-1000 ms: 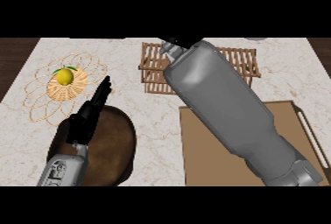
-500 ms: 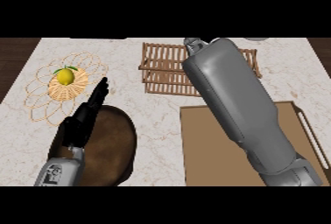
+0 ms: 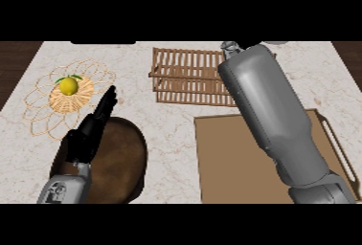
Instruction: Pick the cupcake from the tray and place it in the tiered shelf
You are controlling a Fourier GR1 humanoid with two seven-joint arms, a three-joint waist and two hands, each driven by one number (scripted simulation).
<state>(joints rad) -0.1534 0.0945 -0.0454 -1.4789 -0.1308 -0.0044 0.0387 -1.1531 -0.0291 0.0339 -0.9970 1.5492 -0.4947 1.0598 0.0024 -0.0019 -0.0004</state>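
Head view
Counter (image 3: 170, 139): pale marbled top that fills the view, with dark strips at its left and right edges.
Tray (image 3: 233, 162): flat brown board at lower right with a pale handle loop on its right side; the right forearm covers much of it and the lower band cuts off its near edge.
Tiered shelf (image 3: 187, 76): slatted wooden rack at top centre, its right part hidden behind the right forearm.
Cupcake: not visible anywhere; no cupcake shows on the tray's bare part or on the shelf's slats in view, and where it is cannot be told.
Right hand (image 3: 231, 46): almost wholly hidden past the end of the long grey forearm, which reaches over the shelf's right end; only a small grey bit shows at the top, and whether its fingers are open or holding anything cannot be told.
Left hand (image 3: 92, 129): black, at lower left, fingers straight and pointing up, holding nothing, above a dark brown round plate (image 3: 124, 162).
Wire basket (image 3: 42, 103): flower-shaped, at upper left, holding a lemon (image 3: 68, 86) with green leaves.
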